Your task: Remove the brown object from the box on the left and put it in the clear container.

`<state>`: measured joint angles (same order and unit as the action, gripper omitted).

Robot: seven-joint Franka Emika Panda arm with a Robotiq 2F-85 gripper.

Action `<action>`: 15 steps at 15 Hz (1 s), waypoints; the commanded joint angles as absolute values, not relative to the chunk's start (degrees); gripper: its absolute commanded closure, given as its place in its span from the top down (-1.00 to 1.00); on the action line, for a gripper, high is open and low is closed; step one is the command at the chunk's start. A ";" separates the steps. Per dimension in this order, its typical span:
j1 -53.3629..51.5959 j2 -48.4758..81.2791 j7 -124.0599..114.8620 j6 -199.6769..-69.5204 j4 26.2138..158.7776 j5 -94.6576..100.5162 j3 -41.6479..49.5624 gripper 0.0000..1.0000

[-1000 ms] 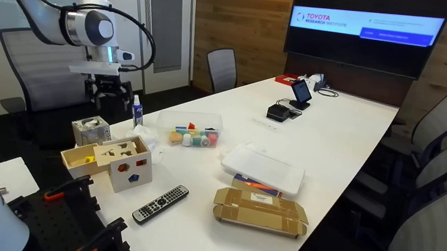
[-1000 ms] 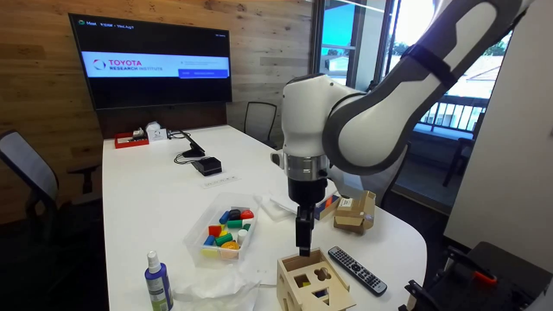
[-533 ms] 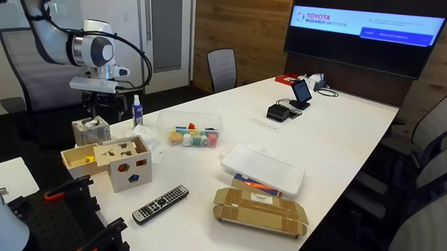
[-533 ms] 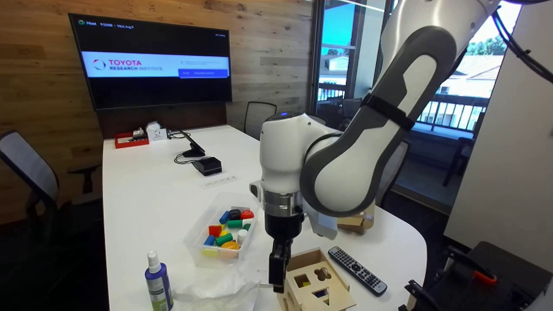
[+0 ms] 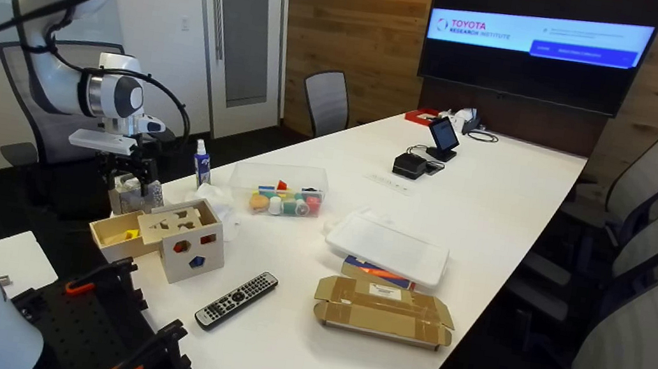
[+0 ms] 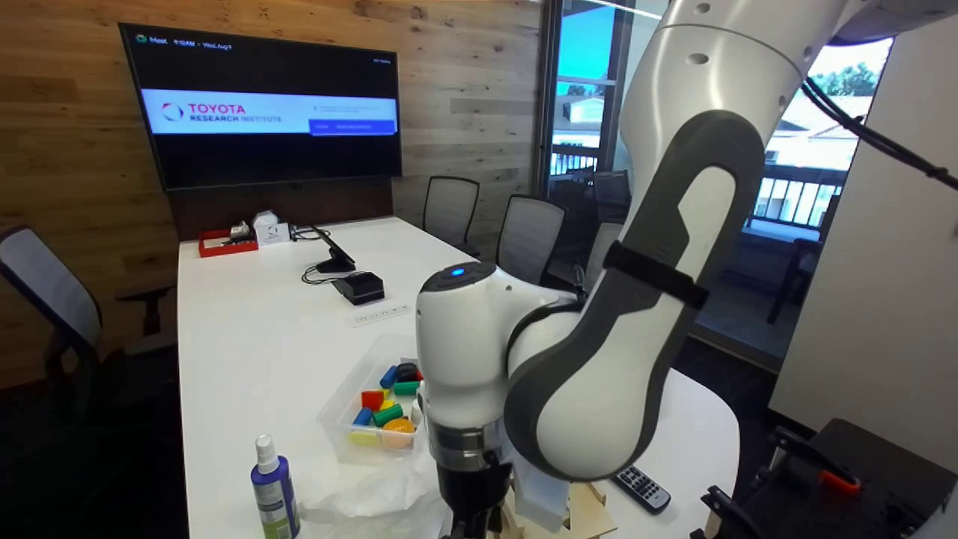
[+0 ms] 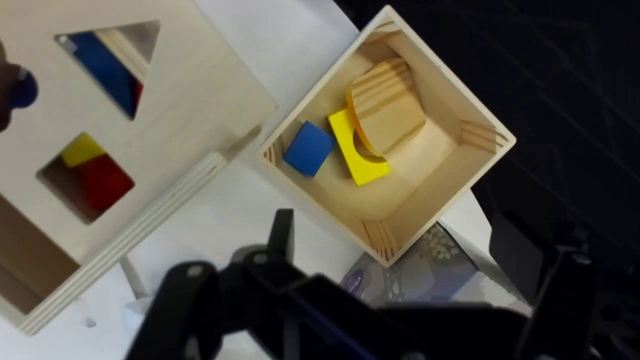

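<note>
The open wooden box (image 7: 415,170) holds a brown wooden piece (image 7: 390,107) with an orange edge. The piece leans on a notched yellow block (image 7: 367,170), beside a blue cube (image 7: 309,149). The open box also shows in an exterior view (image 5: 130,250). The wooden box with shaped holes (image 5: 179,266) stands against it and holds coloured blocks (image 7: 107,182). The clear container (image 5: 282,173) holds several coloured blocks. My gripper (image 7: 392,217) is open and empty, its fingers apart near one corner of the open box. In an exterior view its fingertips are cut off at the bottom edge.
A tissue box (image 5: 148,199) stands below and beside the gripper (image 5: 126,182). A spray bottle (image 5: 201,165), crumpled white plastic (image 6: 374,498), remote (image 5: 237,300), white tray (image 5: 388,247) and flat cardboard box (image 5: 384,318) lie around the table.
The arm has come down and moved left in both exterior views, from above the boxes to low over the tissue box beside the open box. The blocks and containers have not moved.
</note>
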<state>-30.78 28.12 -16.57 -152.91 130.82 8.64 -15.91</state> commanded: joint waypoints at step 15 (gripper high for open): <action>-31.21 40.29 -11.25 -157.05 126.56 4.55 -15.34 1.00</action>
